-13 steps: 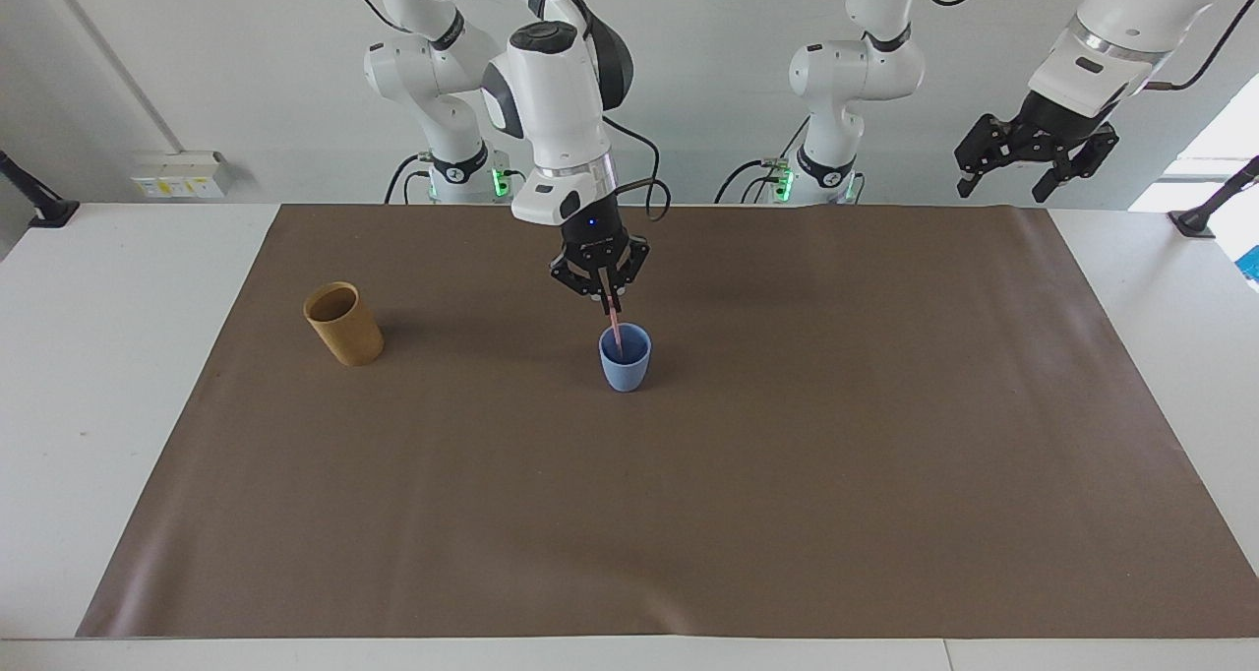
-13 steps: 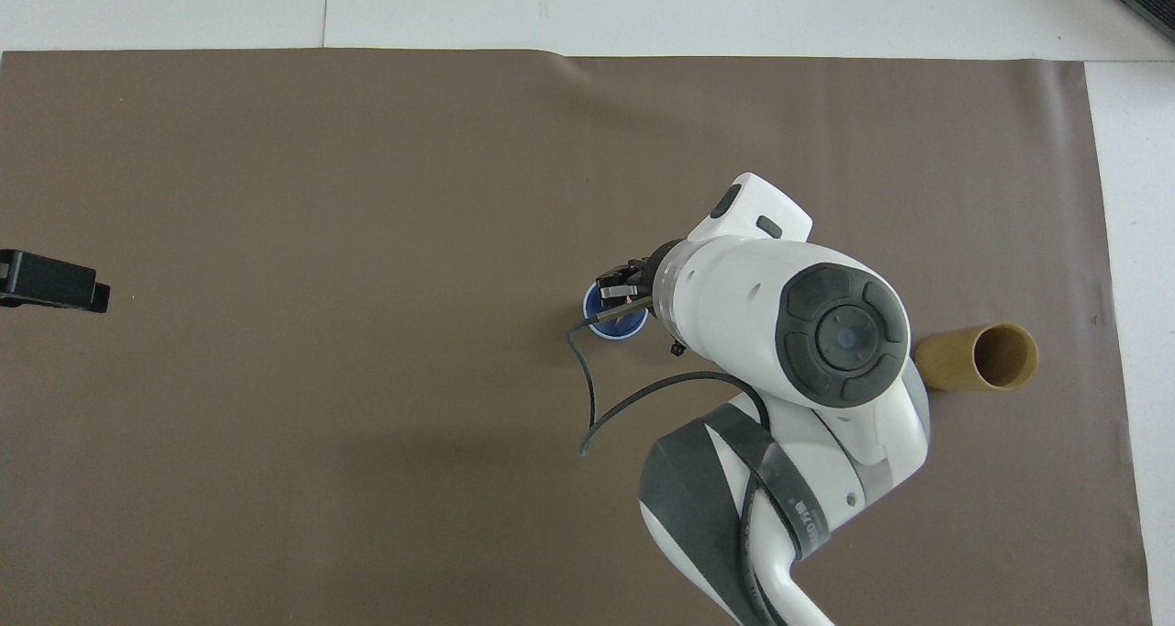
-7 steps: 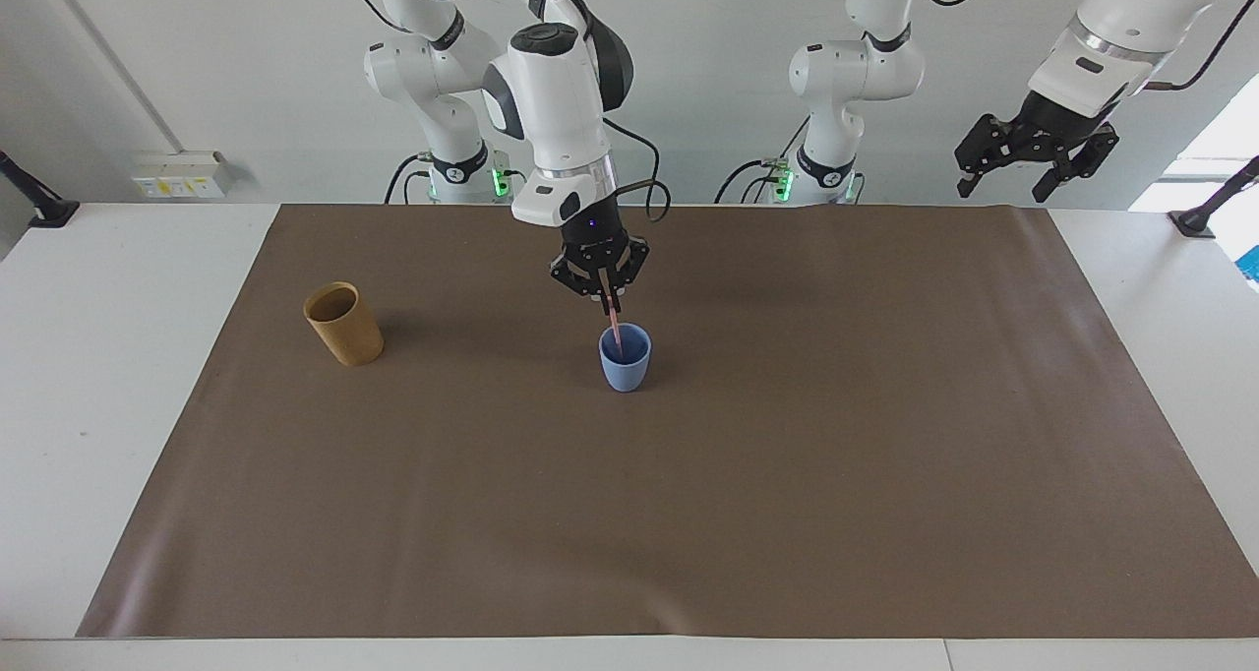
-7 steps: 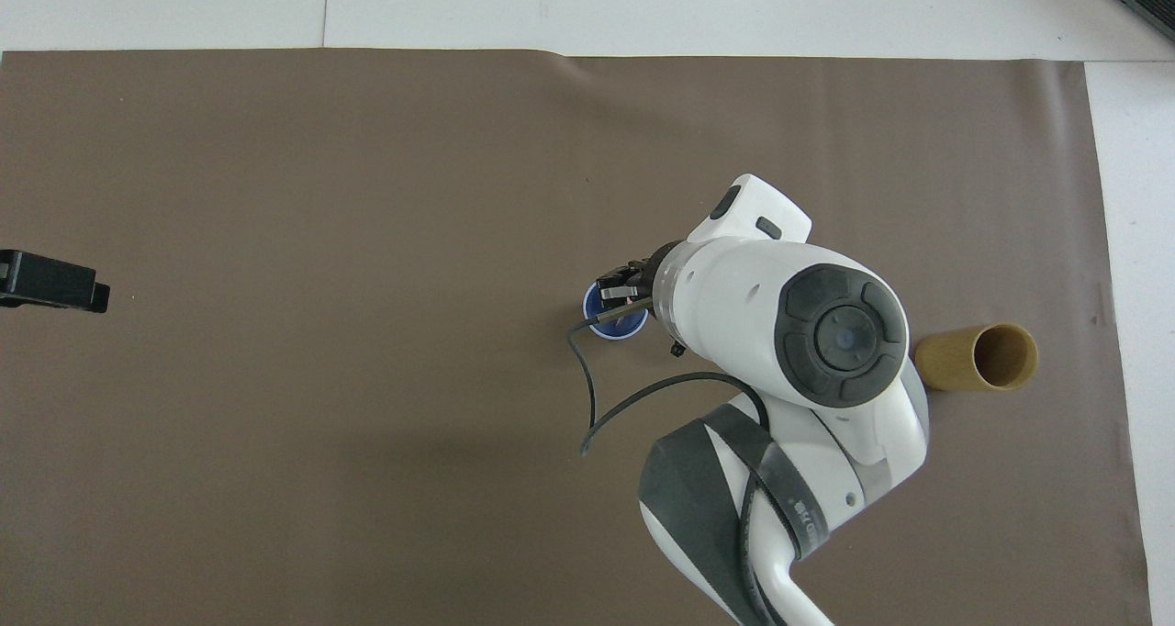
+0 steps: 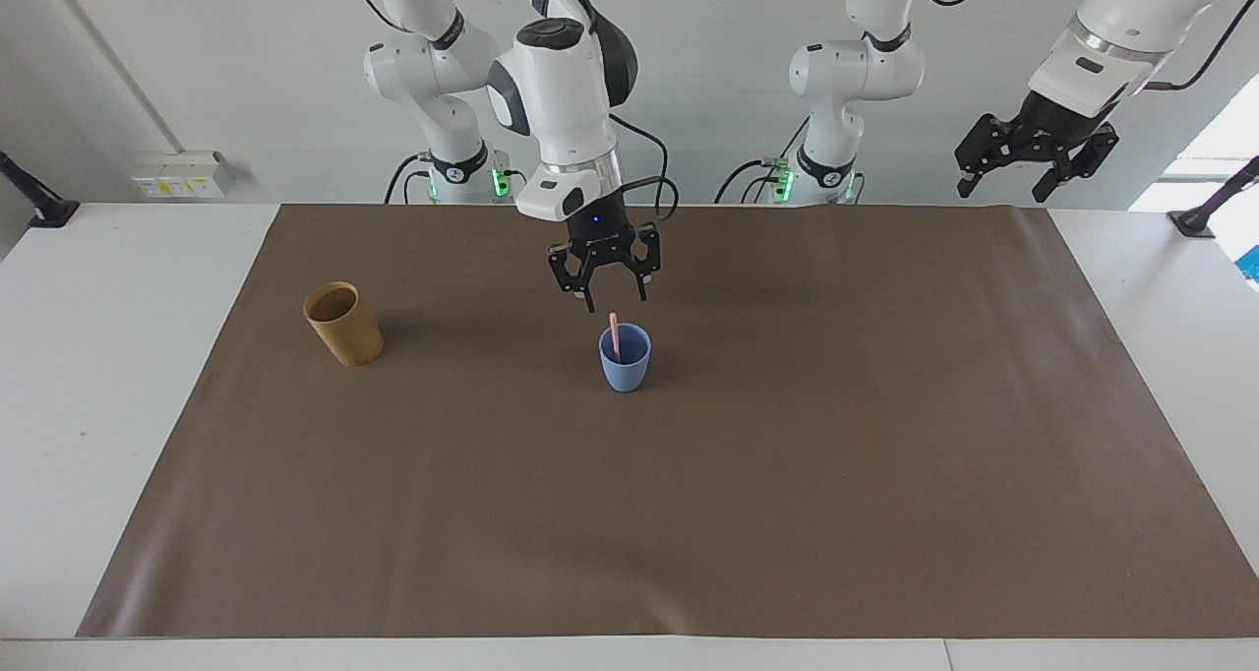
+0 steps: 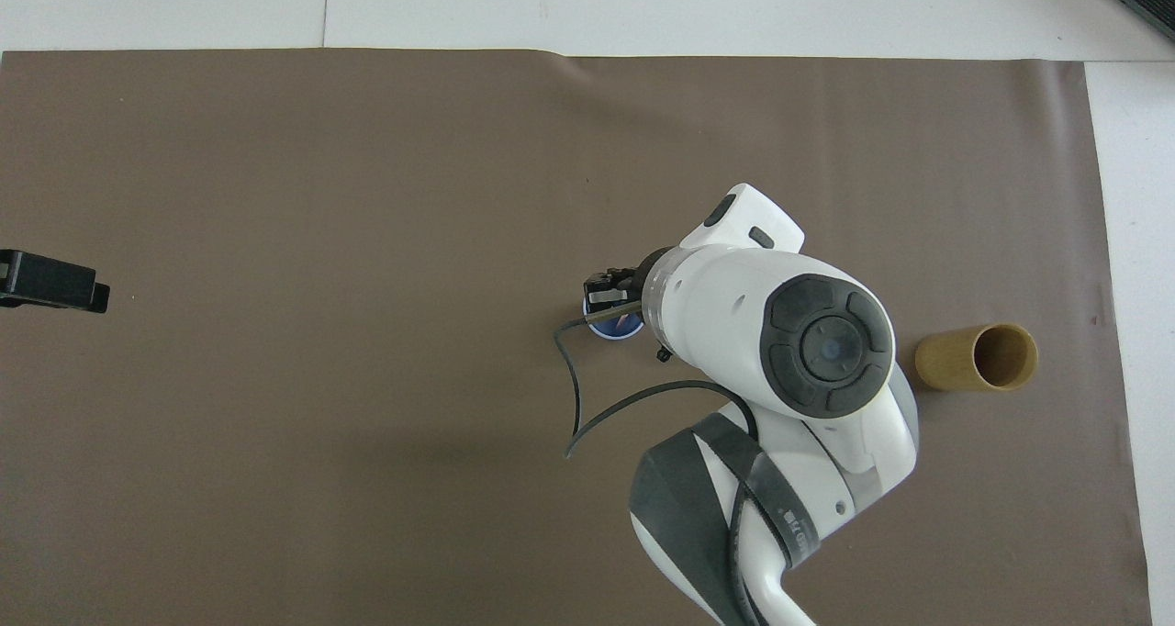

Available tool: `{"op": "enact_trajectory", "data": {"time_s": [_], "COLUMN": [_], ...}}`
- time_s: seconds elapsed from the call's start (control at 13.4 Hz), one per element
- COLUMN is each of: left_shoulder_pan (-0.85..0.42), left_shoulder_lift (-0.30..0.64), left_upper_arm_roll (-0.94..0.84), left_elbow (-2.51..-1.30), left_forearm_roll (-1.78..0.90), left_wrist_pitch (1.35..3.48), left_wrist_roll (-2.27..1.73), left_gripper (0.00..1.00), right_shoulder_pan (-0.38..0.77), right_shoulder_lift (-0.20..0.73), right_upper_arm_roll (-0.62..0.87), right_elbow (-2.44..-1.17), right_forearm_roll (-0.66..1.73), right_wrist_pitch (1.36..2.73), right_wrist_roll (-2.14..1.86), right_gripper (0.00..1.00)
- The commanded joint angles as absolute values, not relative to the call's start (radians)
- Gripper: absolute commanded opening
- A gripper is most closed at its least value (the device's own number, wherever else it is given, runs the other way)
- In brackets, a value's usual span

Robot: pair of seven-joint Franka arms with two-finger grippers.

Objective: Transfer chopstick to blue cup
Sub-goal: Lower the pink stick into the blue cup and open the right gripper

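Right tool [image 5: 610,302] hangs open and empty over the cup [image 5: 625,359]; chopstick [image 5: 614,329] stands inside. A careless retreat could tip it. Left tool [image 5: 1036,164] waits, open.

- You have a white table [image 5: 98,376] carrying a brown mat [image 5: 689,494] that covers most of its top.
- On the mat, near its middle, stands the blue cup [image 5: 625,364], upright.
- Also on the mat, toward the right arm's end of the table, stands a tan cup [image 5: 344,325], well apart from the blue cup.
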State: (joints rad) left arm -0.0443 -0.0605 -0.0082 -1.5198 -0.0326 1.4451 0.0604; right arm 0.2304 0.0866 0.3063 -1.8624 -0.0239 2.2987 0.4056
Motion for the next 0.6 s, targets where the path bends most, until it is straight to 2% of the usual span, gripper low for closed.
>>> {"op": "enact_trajectory", "data": {"time_s": [0.0,0.3,0.52], "left_shoulder_pan": [-0.029,-0.029,-0.029], "left_shoulder_lift": [-0.067,-0.067,-0.067], "left_upper_arm_roll": [-0.012,-0.012,-0.014], "left_elbow": [-1.531,-1.531,-1.531], "left_forearm_roll": [-0.051,-0.051,-0.049], "left_wrist_pitch": [1.45,1.45,1.45], "left_wrist_roll": [0.067,0.067,0.067], "left_gripper": [1.0,1.0,1.0], "right_shoulder_pan": [0.218,0.132,0.013], "right_shoulder_lift": [0.072,0.025,-0.04], "right_upper_arm_roll": [0.305,0.295,0.295], "right_elbow": [-1.844,-1.793,-1.793], "right_forearm_roll": [-0.041,-0.04,-0.038], "right_wrist_pitch": [2.278,2.152,2.033], "right_wrist_roll": [0.436,0.431,0.417], "right_gripper": [0.98,1.0,1.0]}}
